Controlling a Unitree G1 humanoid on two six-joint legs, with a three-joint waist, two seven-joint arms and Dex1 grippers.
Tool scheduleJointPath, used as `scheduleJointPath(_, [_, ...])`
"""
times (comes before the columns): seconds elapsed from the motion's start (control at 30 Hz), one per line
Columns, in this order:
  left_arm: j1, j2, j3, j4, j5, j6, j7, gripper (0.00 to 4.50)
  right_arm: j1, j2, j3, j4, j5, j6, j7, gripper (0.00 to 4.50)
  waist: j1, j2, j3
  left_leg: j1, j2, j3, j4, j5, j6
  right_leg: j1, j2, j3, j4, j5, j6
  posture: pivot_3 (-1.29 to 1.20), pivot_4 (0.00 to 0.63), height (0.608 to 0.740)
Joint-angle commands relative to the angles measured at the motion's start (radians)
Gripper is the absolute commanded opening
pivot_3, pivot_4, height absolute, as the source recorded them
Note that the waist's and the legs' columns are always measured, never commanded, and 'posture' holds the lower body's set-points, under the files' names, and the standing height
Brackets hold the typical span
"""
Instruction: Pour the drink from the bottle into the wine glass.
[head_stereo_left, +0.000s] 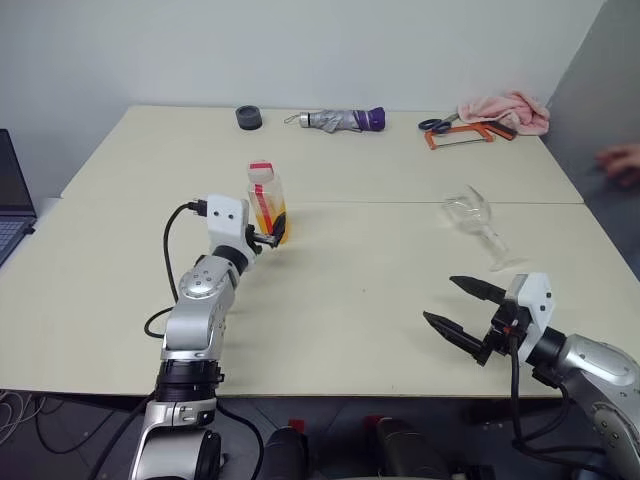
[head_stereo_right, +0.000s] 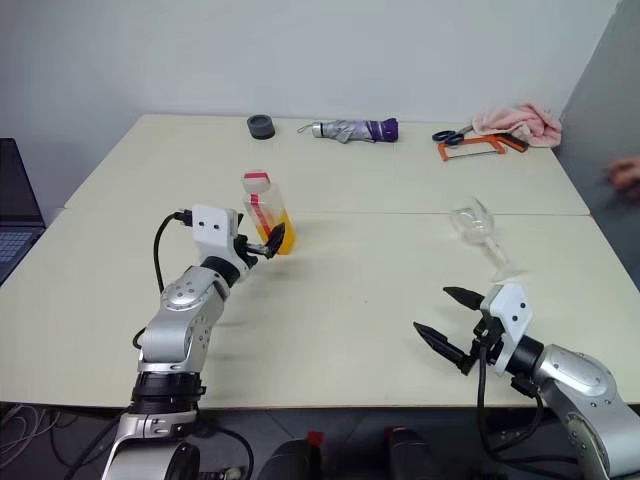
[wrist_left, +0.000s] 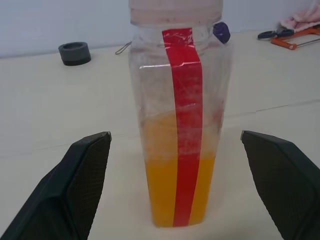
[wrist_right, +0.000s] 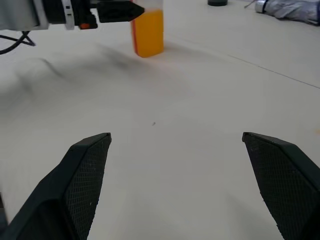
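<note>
While the pour had yet to begin, the right gripper (head_stereo_left: 462, 308) hung nearest the robot at about four o'clock on the cream table (head_stereo_left: 380, 300), its two black fingers spread wide and holding nothing, aimed across the bare tabletop toward the bottle. Further in, at about ten o'clock from the table's centre, the left gripper (head_stereo_left: 268, 236) reached level toward the bottle (head_stereo_left: 266, 205), its fingers spread to either side of the body; the wrist view put them wide of the plastic, apart from it, so no grip had been taken. The bottle stood upright with its red-and-white cap on, the drink (wrist_left: 177, 192) filling roughly its lower part, orange behind the red label strip. At about two o'clock the wine glass (head_stereo_left: 478, 225) looked empty and tipped over on its side rather than standing, foot toward the robot. Judged from that, everything remained to do: seize the bottle, deal with the cap, right the glass and pour. Along the far edge lay a dark round object (head_stereo_left: 249, 118) at eleven o'clock, a folded umbrella (head_stereo_left: 340, 120) at twelve, and scissors (head_stereo_left: 437, 124), an orange-framed tool (head_stereo_left: 462, 135) and a pink cloth (head_stereo_left: 505, 109) at one o'clock. A person's hand (head_stereo_left: 622, 162) showed at the right edge.
</note>
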Motion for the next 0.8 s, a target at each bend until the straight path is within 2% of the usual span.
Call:
scheduleJointPath(0.03, [-0.047,-0.009,-0.002,0.012,0.004,0.002,0.015,4.45,-0.036,0.021,0.002,0.012,0.003,-0.035,0.011,4.5,0.0,0.0,0.0,0.0,0.0,0.0,0.0,0.0,0.0,0.0,0.0,0.0,0.0,0.0,0.0,0.0,0.15,0.74])
scheduleJointPath(0.27, [-0.115,-0.01,-0.008,0.094,0.008,-0.021,0.004,4.45,-0.053,0.07,0.034,0.039,-0.028,-0.084,0.015,4.5,0.001,-0.001,0.001,0.0,0.0,-0.001,0.0,0.0,0.0,0.0,0.0,-0.001,0.0,0.0,-0.001,0.0,0.15,0.74])
scheduleJointPath(0.8, [-0.233,-0.022,-0.021,0.193,0.025,-0.049,0.021,4.45,-0.135,0.091,0.082,-0.006,-0.001,-0.014,-0.017,4.5,0.001,-0.002,0.001,-0.001,0.0,-0.001,0.0,0.0,0.0,0.0,0.0,-0.001,0.0,0.001,-0.001,0.0,0.15,0.74])
